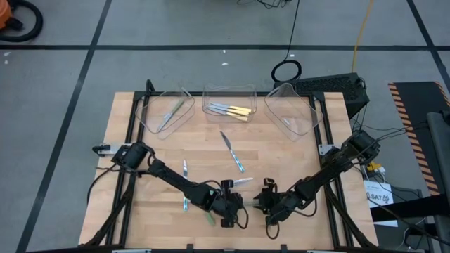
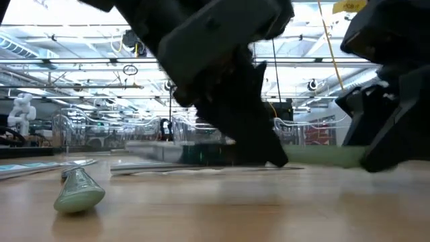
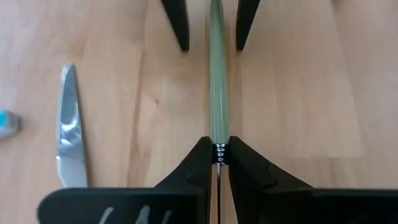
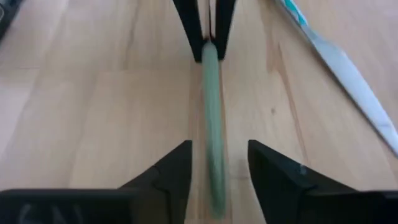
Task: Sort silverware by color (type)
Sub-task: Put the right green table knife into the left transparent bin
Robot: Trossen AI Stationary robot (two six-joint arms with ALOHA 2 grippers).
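Surface (image 1: 281, 154): pale wood planks, visible grain, matt with a faint sheen in the low view.

Green-handled utensil (image 3: 218, 81): smooth, satiny plastic-looking handle; held between the left end effector (image 3: 218, 154) fingers, matt black, hard-looking.

Right end effector (image 4: 217, 163): same matt black finish, fingers either side of the green handle.

Knife blade (image 3: 69, 134), lower left of the left wrist frame: bright polished metal, mirror glints.

Trays (image 1: 228, 98), upper centre of the high frame: clear glossy plastic.
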